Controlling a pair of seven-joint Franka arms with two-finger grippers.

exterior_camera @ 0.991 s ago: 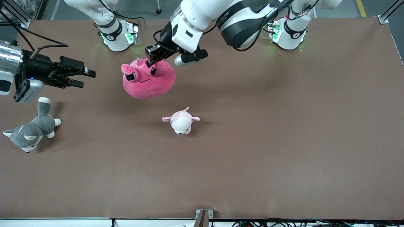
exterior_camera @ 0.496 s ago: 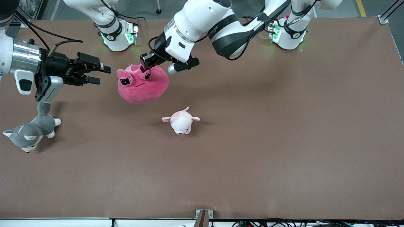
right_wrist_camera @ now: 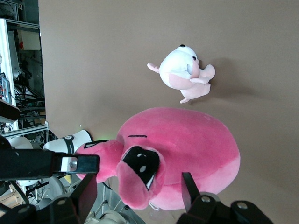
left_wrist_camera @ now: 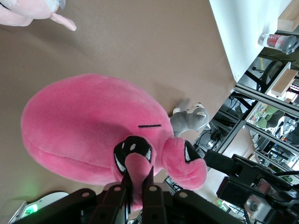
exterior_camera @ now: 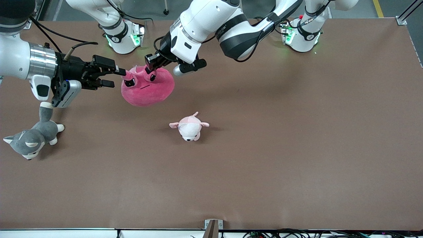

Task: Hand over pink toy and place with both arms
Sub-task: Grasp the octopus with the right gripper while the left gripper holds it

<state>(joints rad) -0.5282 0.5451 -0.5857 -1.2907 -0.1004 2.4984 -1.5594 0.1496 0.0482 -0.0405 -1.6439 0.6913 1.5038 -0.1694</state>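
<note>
The hot-pink toy point(exterior_camera: 147, 91) hangs in the air over the table near the right arm's base, face toward the front camera. My left gripper point(exterior_camera: 150, 66) is shut on one of its ear flaps, as the left wrist view shows point(left_wrist_camera: 138, 179). My right gripper point(exterior_camera: 115, 77) is open at the toy's other ear. In the right wrist view the right gripper point(right_wrist_camera: 138, 184) stands with its fingers wide apart on either side of that ear, not pressing it. The toy is large in both wrist views point(left_wrist_camera: 93, 121) point(right_wrist_camera: 187, 140).
A small pale pink-and-white plush point(exterior_camera: 189, 127) lies mid-table, nearer the front camera than the toy. A grey-and-white husky plush point(exterior_camera: 31, 137) lies at the right arm's end of the table, below the right wrist.
My left gripper has carried the pink toy toward the right arm's end. My right gripper has moved in toward the toy until its open fingers straddle the ear.
</note>
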